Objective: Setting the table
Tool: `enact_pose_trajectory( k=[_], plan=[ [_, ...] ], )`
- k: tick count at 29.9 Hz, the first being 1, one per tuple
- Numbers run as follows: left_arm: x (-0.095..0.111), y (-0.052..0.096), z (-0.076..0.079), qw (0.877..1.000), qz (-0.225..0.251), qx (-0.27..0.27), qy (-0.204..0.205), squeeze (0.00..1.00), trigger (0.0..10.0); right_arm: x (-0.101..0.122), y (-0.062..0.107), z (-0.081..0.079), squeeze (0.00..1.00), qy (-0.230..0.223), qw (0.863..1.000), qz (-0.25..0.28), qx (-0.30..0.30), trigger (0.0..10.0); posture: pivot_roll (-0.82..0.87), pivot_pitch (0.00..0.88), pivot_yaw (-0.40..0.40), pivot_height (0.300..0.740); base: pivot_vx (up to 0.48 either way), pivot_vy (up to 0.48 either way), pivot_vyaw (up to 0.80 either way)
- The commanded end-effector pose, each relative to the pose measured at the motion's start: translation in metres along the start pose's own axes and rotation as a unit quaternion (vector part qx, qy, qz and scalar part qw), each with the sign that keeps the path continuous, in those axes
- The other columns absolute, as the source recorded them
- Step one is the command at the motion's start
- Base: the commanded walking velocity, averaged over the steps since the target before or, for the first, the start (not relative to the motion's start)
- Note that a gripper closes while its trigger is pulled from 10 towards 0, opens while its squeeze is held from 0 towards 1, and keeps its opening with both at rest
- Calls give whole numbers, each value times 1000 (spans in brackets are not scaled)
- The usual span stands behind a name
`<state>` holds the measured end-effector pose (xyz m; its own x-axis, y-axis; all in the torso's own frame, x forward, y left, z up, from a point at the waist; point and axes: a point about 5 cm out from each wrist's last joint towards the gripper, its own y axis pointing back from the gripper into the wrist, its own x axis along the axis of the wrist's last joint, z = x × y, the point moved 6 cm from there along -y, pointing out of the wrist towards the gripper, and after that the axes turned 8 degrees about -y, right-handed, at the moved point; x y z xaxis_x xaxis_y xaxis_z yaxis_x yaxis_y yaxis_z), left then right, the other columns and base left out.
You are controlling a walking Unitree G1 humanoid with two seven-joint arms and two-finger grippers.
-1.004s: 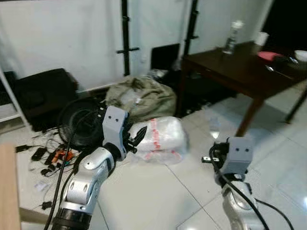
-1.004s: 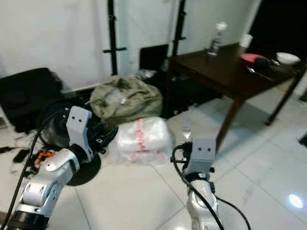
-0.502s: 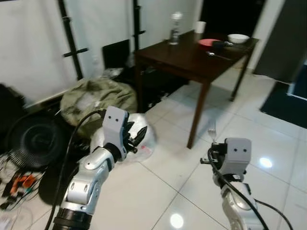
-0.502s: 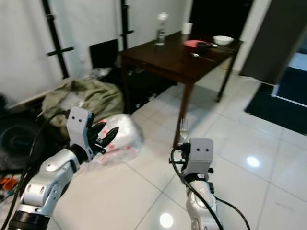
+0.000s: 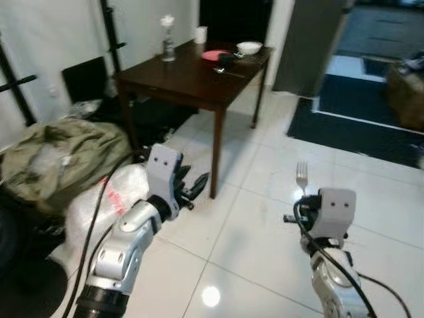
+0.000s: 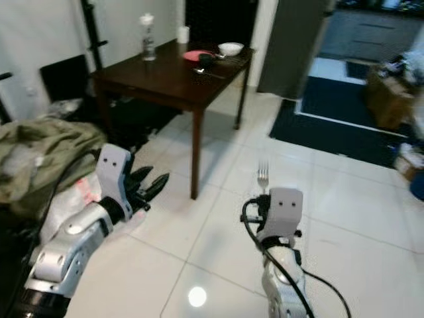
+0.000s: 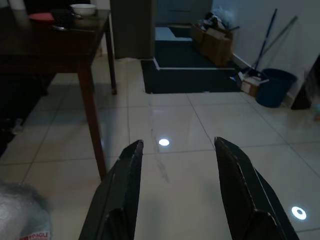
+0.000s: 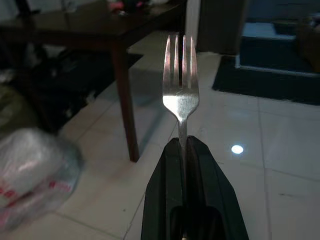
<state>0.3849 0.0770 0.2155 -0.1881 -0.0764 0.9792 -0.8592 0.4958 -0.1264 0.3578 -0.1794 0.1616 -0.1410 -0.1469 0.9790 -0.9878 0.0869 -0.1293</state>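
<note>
My right gripper (image 5: 303,202) is shut on a silver fork (image 5: 302,177), tines pointing up; in the right wrist view the fork (image 8: 181,98) rises from between the two shut fingers (image 8: 165,190). My left gripper (image 5: 194,187) is held out at mid height, open, with nothing between its fingers (image 7: 125,190). A dark wooden table (image 5: 192,78) stands ahead to the left. On its far end are a red plate (image 5: 214,55), a white bowl (image 5: 249,48), a white cup (image 5: 201,34) and a clear bottle (image 5: 168,40).
An olive bag (image 5: 53,159) and a clear plastic bundle (image 5: 99,205) lie on the floor at the left. A dark doormat (image 5: 364,122) lies before a doorway at the right. Boxes and a blue bucket (image 7: 272,87) stand farther right. White tile floor lies ahead.
The camera has swung to the right: the table has slid from the right side to the upper left, and the doorway and mat have come into view. Both grippers hold the same pose.
</note>
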Motion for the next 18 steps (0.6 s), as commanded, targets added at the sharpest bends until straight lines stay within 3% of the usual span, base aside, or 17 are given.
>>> enact_pose_trajectory(
  k=[1, 10, 14, 18],
  plan=[
    [-4, 1, 2, 1000, -7, -2, -1, 0, 10000, -6, 2, 4, 0, 0, 1000, -11, -6, 10000, 32, 51, 84, 740, 0, 0, -800],
    [-1, 0, 3, 1000, 5, -5, -3, 0, 10000, -6, 2, 3, 0, 1, 1000, -10, -5, 10000, 33, 51, 83, 740, 0, 0, -800],
    [0, -1, 2, 1000, 9, -2, -8, 0, 10000, -5, 2, 3, 0, 1, 1000, -10, -5, 10000, 32, 50, 83, 740, 373, 0, -794],
    [0, -2, 2, 1000, 10, -2, -12, 0, 10000, -5, 1, 2, 0, 2, 1000, -8, -4, 10000, 32, 50, 83, 740, 480, 0, 0]
  ],
)
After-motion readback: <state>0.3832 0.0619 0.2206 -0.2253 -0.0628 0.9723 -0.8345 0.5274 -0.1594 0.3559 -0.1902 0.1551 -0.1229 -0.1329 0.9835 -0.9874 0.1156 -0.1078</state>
